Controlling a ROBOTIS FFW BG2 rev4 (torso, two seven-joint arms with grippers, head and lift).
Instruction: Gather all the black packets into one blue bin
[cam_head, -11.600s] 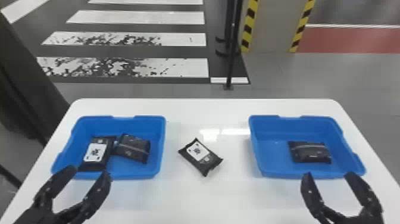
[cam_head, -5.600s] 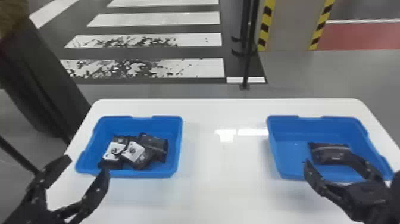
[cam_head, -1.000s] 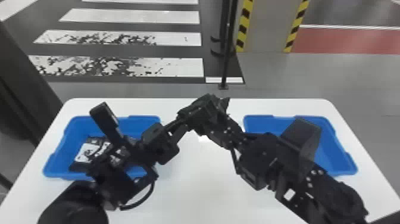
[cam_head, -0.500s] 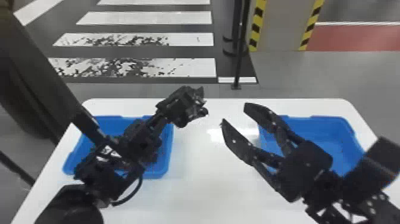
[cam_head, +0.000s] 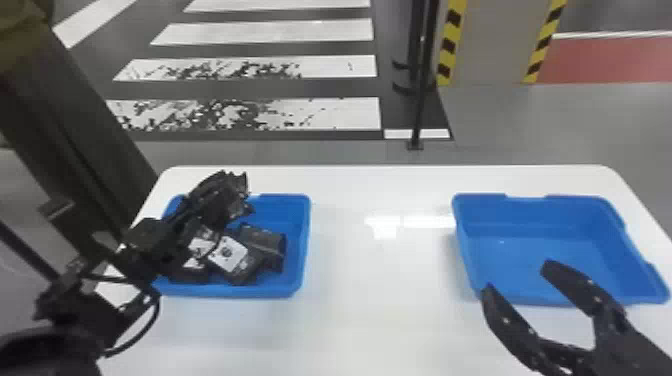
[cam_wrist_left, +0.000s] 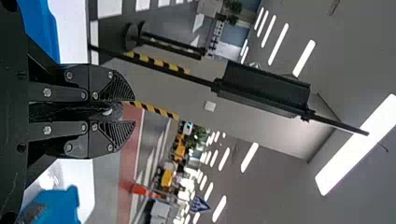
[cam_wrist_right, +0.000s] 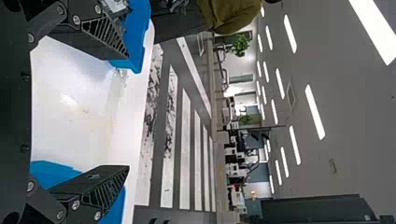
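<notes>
White crosswalk stripes (cam_head: 280, 33) fill the head view's upper left. Right of top centre stands a black pole (cam_head: 423, 95), beside a grey pillar (cam_head: 492, 47).

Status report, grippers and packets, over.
Left gripper nearly shut, empty, at left bin. Three packets inside, partly hidden by arm. Right gripper open, by right bin.

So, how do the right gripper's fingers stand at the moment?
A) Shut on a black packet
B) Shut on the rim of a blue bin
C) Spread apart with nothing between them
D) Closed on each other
C: the right gripper shows a wide, unfilled gap between its fingers, in both the head view and the right wrist view.
</notes>
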